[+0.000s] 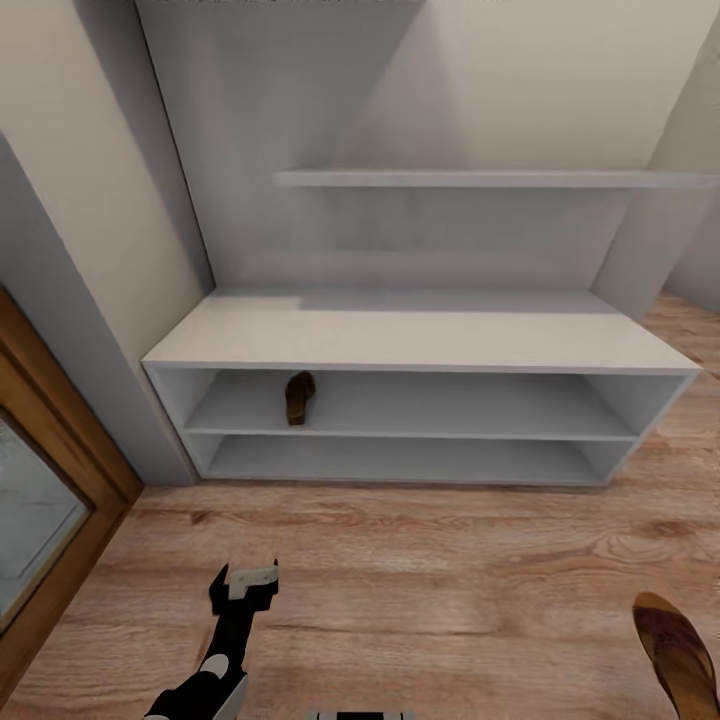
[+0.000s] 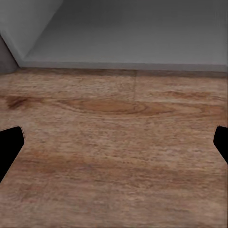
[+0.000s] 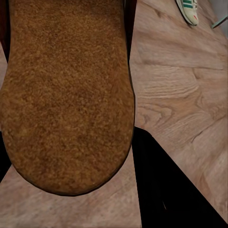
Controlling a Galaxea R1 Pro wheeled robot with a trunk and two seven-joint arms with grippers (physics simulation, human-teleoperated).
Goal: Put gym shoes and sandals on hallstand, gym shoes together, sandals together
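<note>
The white hallstand (image 1: 420,335) stands against the wall ahead. One brown sandal (image 1: 299,397) lies on its upper shelf tier, left of the middle. A second sandal (image 1: 678,652) shows at the lower right of the head view. Its tan insole (image 3: 66,95) sits close in front of the right wrist camera. My right gripper (image 3: 76,171) is shut on it, with a dark finger (image 3: 161,190) alongside. One gym shoe (image 3: 188,9) lies on the corridor floor (image 1: 420,560) further off. My left gripper (image 1: 246,584) hangs open over bare planks (image 2: 114,142) in front of the rack.
A wooden door frame with a glass pane (image 1: 60,450) runs along the left wall. The rack's floating shelf (image 1: 480,178) juts out above its flat top. Open plank flooring lies between me and the rack.
</note>
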